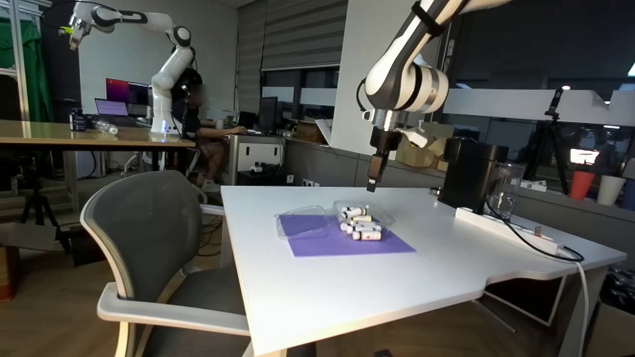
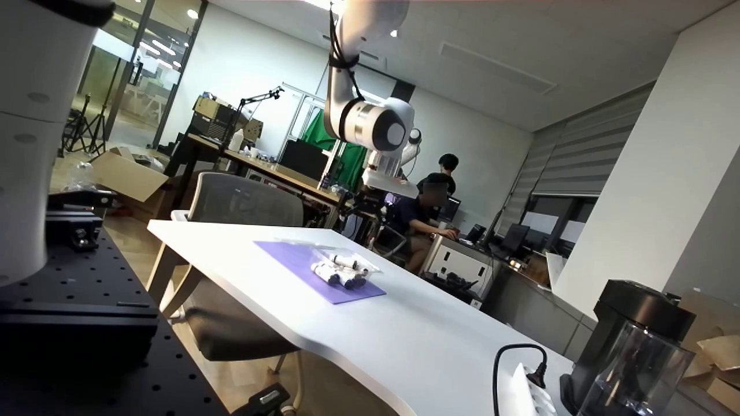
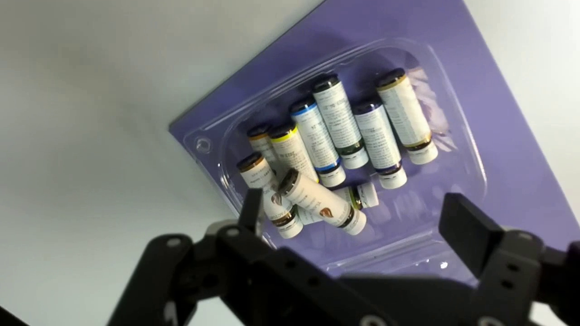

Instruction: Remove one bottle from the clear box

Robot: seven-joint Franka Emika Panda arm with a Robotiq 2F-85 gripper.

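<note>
The clear box (image 1: 386,216) lies on the purple mat (image 1: 342,248) and shows in both exterior views (image 2: 373,267). In the wrist view, the box (image 3: 408,203) holds several small white-labelled bottles (image 3: 337,115) with white caps, most side by side. One bottle with a brown drop mark (image 3: 321,201) lies slanted across another (image 3: 369,194); a similar one (image 3: 272,197) is near the left finger. My gripper (image 3: 355,208) is open and empty. In an exterior view, the gripper (image 1: 372,186) hangs above the table, higher than the bottles (image 1: 367,235) and apart from them.
The box's clear lid (image 1: 303,225) lies open beside it on the mat. A tall black machine (image 1: 469,171) with a clear container (image 1: 506,188) stands on the white table (image 1: 317,302). A white power strip (image 1: 506,230) with a black cable lies before it. A grey chair (image 1: 144,223) stands alongside.
</note>
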